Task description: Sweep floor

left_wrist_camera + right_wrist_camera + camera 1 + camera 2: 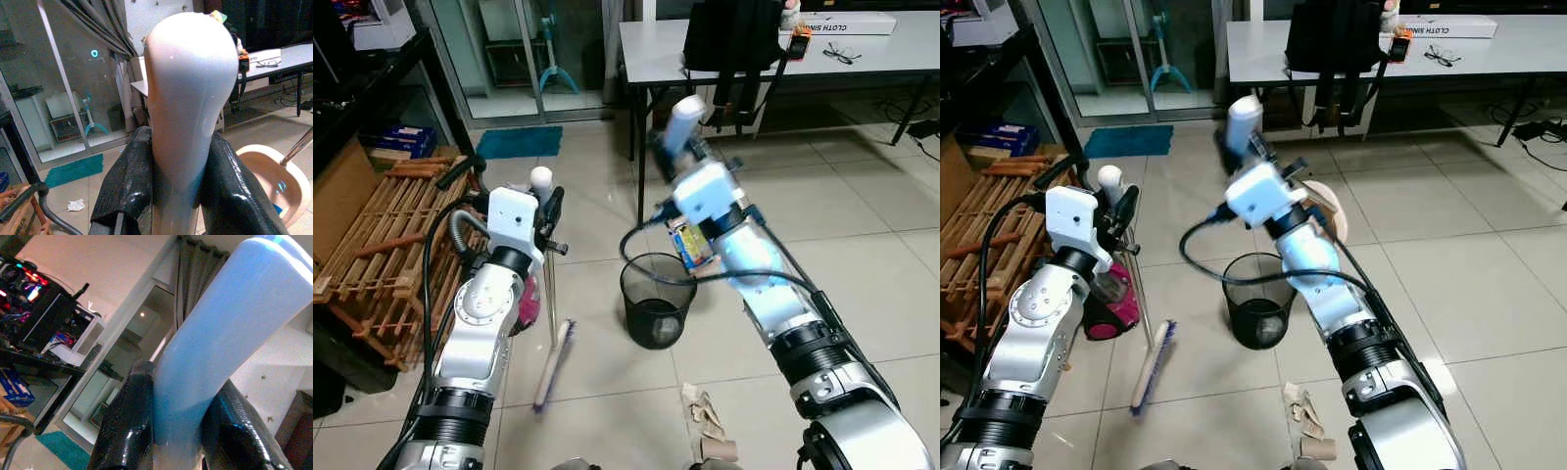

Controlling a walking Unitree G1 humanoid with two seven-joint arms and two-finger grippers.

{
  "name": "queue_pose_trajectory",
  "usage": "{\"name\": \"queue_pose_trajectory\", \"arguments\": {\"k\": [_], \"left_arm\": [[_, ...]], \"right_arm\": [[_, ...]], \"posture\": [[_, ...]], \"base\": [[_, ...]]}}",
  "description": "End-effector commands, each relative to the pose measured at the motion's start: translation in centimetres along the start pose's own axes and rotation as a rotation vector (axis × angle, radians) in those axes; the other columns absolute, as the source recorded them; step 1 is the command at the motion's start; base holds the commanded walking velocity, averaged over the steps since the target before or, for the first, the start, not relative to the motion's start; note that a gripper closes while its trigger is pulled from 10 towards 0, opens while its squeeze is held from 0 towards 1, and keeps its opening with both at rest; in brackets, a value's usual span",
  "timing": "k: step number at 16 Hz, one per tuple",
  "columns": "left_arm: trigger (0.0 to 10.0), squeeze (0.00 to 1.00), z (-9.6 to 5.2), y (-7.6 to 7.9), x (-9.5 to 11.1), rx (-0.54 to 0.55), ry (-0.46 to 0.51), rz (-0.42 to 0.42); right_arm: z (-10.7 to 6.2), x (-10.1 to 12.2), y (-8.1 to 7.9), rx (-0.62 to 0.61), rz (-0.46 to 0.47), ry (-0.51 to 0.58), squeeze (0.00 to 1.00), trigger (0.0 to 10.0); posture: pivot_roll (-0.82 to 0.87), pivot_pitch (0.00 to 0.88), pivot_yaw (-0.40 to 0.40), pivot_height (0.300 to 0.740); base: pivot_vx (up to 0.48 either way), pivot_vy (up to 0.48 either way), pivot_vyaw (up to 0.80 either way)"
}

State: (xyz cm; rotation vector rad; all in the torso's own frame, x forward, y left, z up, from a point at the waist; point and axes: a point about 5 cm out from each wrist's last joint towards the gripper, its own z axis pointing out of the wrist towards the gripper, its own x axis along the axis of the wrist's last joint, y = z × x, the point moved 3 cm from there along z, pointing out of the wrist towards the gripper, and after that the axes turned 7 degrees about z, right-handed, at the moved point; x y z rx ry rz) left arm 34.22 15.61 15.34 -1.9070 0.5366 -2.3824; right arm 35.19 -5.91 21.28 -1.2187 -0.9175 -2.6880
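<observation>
Broom (pixel 1151 364): thin metal pole, white handle top clamped between the left gripper (pixel 168 196) fingers, bristled head resting on the tiled floor (pixel 881 255). Dustpan handle (pixel 220 347), pale blue, is clamped by the right gripper (pixel 183 431). Black mesh bin (pixel 656 299) and crumpled paper (pixel 705 416) are noted beside it.

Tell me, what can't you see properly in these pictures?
- Dustpan: mostly hidden behind the right arm in the eye views.
- Right hand and its blue handle: blurred in the eye views.
- Bin contents: too dark to tell.
</observation>
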Motion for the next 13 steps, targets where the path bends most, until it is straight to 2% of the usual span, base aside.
{"name": "queue_pose_trajectory", "arguments": {"k": [1,2,4,6,8,9,11,13], "left_arm": [[10.0,0.0,0.4,-0.2,0.9,-0.003,0.037,0.024],[10.0,0.0,0.4,-0.1,0.9,-0.005,0.037,0.025],[10.0,0.0,0.5,0.0,0.8,-0.01,0.038,0.025],[10.0,0.0,0.5,0.1,0.8,-0.013,0.038,0.024],[10.0,0.0,0.5,0.1,0.8,-0.014,0.039,0.023],[10.0,0.0,0.5,0.1,0.8,-0.012,0.039,0.024],[10.0,0.0,0.4,-0.1,0.7,-0.008,0.031,0.016],[10.0,0.0,0.3,-0.1,0.7,-0.017,0.025,0.013]], "right_arm": [[0.3,1.1,0.0,0.03,-0.048,0.071,0.0,10.0],[0.2,1.0,0.1,0.031,-0.046,0.073,0.0,10.0],[0.0,0.8,0.4,0.008,0.018,0.064,0.0,10.0],[-0.2,0.5,0.0,0.031,0.03,0.056,0.0,10.0],[-0.5,0.2,-0.3,0.047,-0.005,0.048,0.0,10.0],[-0.4,0.2,0.2,0.033,-0.046,0.05,0.0,10.0],[-0.2,0.5,2.7,-0.066,-0.134,0.054,0.0,10.0],[-0.5,1.5,8.1,-0.295,-0.218,0.064,0.0,10.0]], "posture": [[-0.08,0.01,0.056,0.74],[-0.08,0.01,0.056,0.74],[-0.08,0.003,0.059,0.74],[-0.08,0.001,0.058,0.74],[-0.08,0.0,0.056,0.74],[-0.08,0.0,0.054,0.74],[-0.08,0.002,0.054,0.74],[-0.08,0.004,0.052,0.74]], "base": [[0.0,0.0,0.0],[0.0,0.0,0.0],[0.0,0.0,0.0],[0.0,0.0,0.0],[0.0,0.0,0.0],[0.0,0.0,0.0],[0.0,0.0,0.0],[0.0,0.0,0.0]]}}
